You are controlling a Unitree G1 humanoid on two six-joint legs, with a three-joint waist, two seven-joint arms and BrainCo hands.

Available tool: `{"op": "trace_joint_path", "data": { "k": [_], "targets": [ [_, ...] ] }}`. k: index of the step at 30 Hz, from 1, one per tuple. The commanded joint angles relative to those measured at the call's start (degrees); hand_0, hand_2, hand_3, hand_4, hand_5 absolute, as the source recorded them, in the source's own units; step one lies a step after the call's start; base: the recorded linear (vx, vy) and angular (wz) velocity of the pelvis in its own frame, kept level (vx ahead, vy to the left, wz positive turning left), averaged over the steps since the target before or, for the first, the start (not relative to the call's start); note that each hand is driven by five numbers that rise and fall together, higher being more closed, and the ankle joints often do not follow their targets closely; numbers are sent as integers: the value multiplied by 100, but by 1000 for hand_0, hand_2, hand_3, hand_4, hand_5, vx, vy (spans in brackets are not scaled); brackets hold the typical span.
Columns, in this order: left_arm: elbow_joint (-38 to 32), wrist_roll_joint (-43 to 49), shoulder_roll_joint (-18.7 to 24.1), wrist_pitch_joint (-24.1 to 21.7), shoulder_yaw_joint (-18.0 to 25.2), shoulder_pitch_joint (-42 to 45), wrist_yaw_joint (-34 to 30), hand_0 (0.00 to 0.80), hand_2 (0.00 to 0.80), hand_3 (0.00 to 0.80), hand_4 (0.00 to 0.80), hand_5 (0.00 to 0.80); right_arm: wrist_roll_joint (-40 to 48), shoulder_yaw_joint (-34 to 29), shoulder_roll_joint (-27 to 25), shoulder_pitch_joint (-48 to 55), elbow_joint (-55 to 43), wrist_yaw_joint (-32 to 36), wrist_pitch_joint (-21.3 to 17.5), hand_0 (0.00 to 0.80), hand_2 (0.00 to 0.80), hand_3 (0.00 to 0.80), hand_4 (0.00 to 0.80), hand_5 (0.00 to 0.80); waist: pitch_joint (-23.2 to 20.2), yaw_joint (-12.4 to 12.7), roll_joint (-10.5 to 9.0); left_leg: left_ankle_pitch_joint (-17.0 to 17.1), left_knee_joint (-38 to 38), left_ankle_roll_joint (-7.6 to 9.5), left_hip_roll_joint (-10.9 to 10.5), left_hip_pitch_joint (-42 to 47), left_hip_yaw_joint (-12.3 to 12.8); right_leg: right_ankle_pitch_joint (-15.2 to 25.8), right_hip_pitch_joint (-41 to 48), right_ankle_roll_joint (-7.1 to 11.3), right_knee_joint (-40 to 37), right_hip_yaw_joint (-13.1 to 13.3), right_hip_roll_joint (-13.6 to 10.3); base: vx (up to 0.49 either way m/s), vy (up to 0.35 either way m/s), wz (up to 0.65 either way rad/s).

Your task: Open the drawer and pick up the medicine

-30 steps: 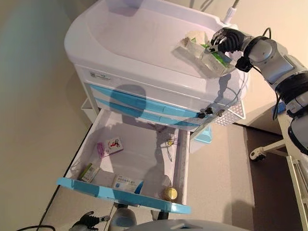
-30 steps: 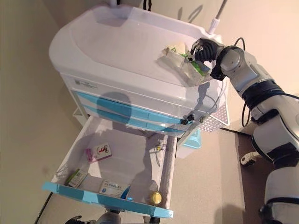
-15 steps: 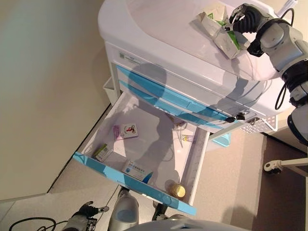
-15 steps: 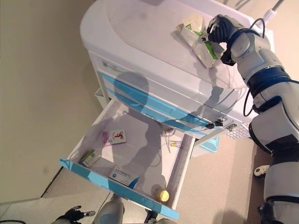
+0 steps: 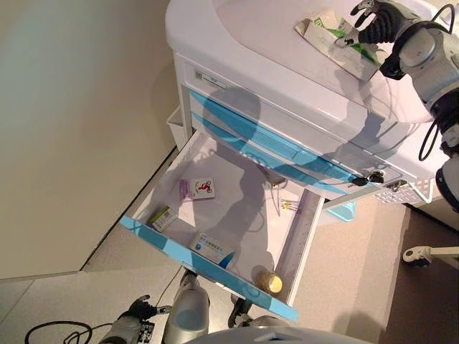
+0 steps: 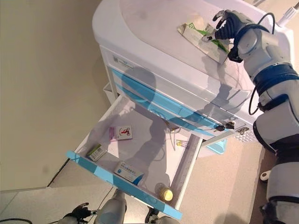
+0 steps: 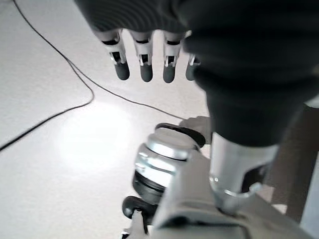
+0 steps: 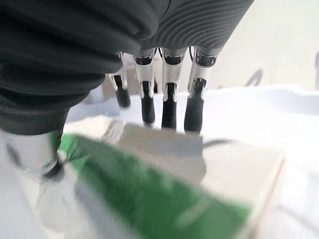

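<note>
The cart's bottom drawer (image 5: pixel 208 269) stands pulled out, with a blue front. Inside lie a pink-and-white box (image 5: pixel 197 188), a green box (image 5: pixel 163 217), a white-and-blue box (image 5: pixel 211 249) and a yellow-capped bottle (image 5: pixel 270 281). On the white cart top (image 5: pixel 251 29) a green-and-white medicine box (image 5: pixel 351 51) lies flat. My right hand (image 5: pixel 376 21) hovers just over the green-and-white medicine box (image 8: pixel 149 199), its fingers (image 8: pixel 168 107) straight, holding nothing. My left hand (image 5: pixel 136 312) hangs low by the floor, open and empty.
Two shut blue drawers (image 5: pixel 251 140) sit above the open one, with keys (image 5: pixel 373 177) in the lock at the right. A white wire basket (image 5: pixel 412 193) and a small blue bin (image 5: pixel 341 210) hang on the cart's right side. A wall runs along the left.
The camera has swung, shifting the whole scene. My right hand has let go of the green-and-white box, which now lies flat on the cart top, and its fingers have straightened.
</note>
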Motion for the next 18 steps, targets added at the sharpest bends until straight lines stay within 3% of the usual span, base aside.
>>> {"op": "trace_joint_path", "data": {
  "k": [1, 13, 16, 18],
  "targets": [
    [77, -49, 41, -15, -29, -142, -8, 0, 0, 0, 0, 0, 169, 42, 70, -239, -71, -59, -35, 0, 0, 0, 0, 0, -2, 102, -205, -401, 163, 179, -307, 259, 125, 71, -504, 190, 699, 145, -255, 0, 0, 0],
    [259, 59, 61, 7, 86, -204, -4, 0, 0, 0, 0, 0, 462, -305, 102, -14, -672, -192, -115, 0, 0, 0, 0, 0, -197, -22, -226, -467, 147, 164, -281, 399, 190, 42, -387, 175, 654, 209, -233, 0, 0, 0],
    [240, 397, 268, -27, 278, 347, -49, 0, 0, 0, 0, 0, 690, -732, -416, 250, -1197, -402, -290, 0, 0, 0, 0, 0, -217, 35, -162, -513, 162, 166, -297, 507, 207, 8, -289, 184, 669, 209, -242, -31, -5, -7],
    [251, 506, 182, -28, 178, 299, 83, 0, 0, 0, 0, 0, 765, -793, -445, 442, -1351, -528, -337, 0, 0, 0, 0, 0, -248, -17, -136, -513, 173, 186, -311, 499, 190, 21, -293, 196, 680, 197, -261, -35, 27, 2]
  ]
}}
